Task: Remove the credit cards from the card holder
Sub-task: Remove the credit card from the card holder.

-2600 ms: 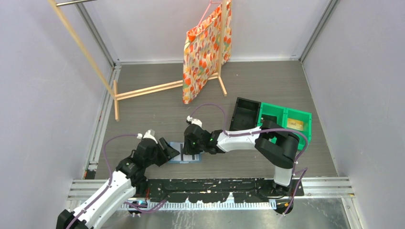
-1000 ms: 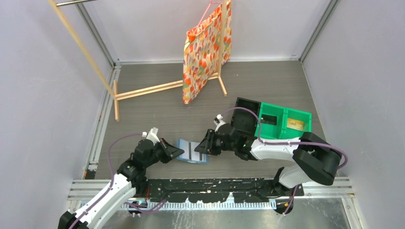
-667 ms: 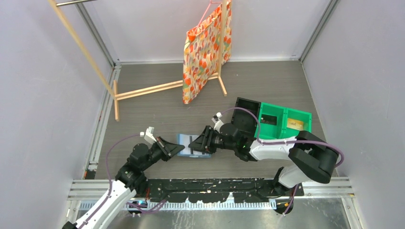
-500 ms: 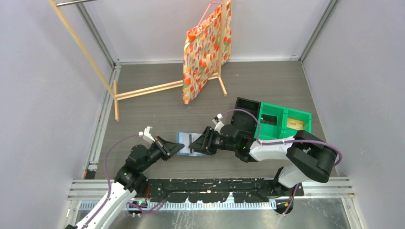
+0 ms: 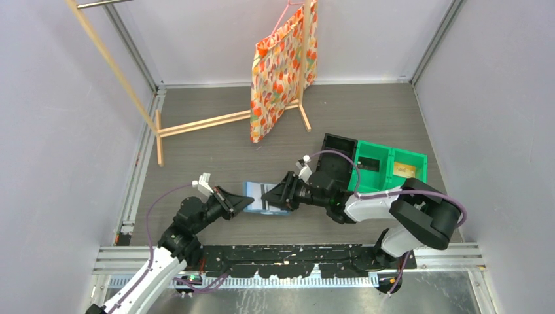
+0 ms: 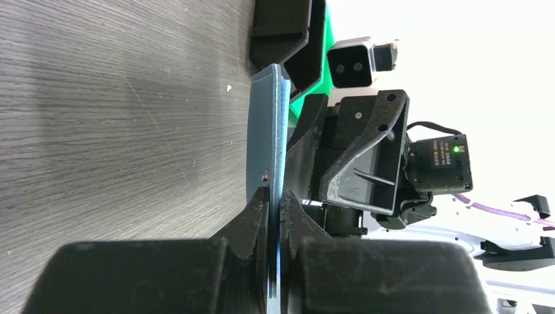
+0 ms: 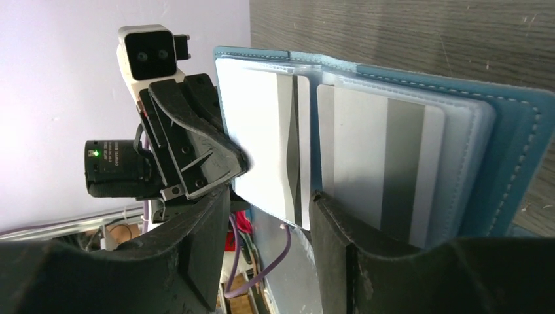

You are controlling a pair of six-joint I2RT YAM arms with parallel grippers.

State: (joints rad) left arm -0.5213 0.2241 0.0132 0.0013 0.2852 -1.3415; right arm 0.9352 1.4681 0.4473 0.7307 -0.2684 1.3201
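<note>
The teal-blue card holder hangs open just above the table between both arms. My left gripper is shut on its left edge; in the left wrist view the fingertips pinch the card holder, seen edge-on. In the right wrist view its sleeves hold two whitish-grey credit cards with grey stripes, one on the left and one on the right. My right gripper is open, and the lower corner of the left card's leaf lies between its jaws without being pinched. In the top view my right gripper sits at the holder's right side.
A green bin stands at the right with a tan-yellow card in one compartment, and a black bin adjoins it. A patterned bag hangs from a wooden stand at the back.
My left gripper has lifted the card holder off the table. My right gripper has risen with it and spread its jaws wider.
</note>
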